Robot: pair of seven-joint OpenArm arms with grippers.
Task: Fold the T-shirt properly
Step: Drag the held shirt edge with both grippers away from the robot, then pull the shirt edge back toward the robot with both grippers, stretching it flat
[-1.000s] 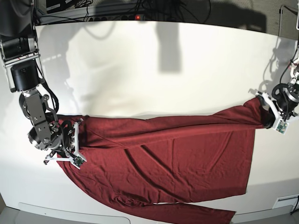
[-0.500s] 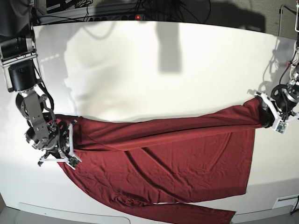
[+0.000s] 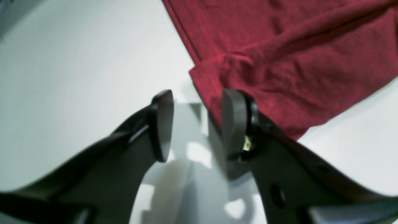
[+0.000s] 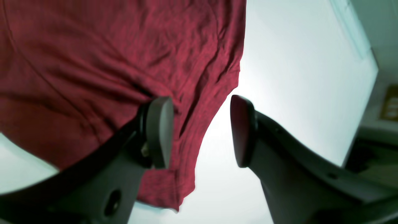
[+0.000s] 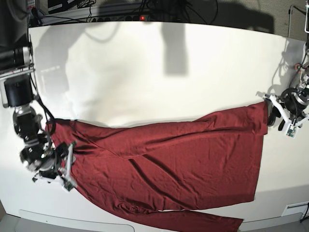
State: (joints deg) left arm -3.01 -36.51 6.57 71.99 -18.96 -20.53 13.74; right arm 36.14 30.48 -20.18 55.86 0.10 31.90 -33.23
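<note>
The maroon T-shirt (image 5: 183, 154) lies spread across the white table (image 5: 159, 72), with one long sleeve trailing along the front edge. At its right top corner, my left gripper (image 5: 276, 118) stands open just off the cloth. The left wrist view shows this gripper (image 3: 197, 124) with its jaws apart over bare table, and the T-shirt (image 3: 279, 56) corner lies beside one pad. My right gripper (image 5: 68, 172) is open at the shirt's left edge. In the right wrist view this gripper (image 4: 200, 132) has its jaws apart above the T-shirt (image 4: 108, 56) hem, gripping nothing.
Cables and a power strip (image 5: 140, 17) run along the table's far edge. A white fitting (image 5: 294, 209) sits at the front right corner. The sleeve end (image 5: 212, 224) reaches the table's front edge.
Both grippers have opened and let go of the shirt. The right arm has drawn back toward the front left. The shirt's upper fold has dropped flat, and the left gripper has backed slightly off the corner.
</note>
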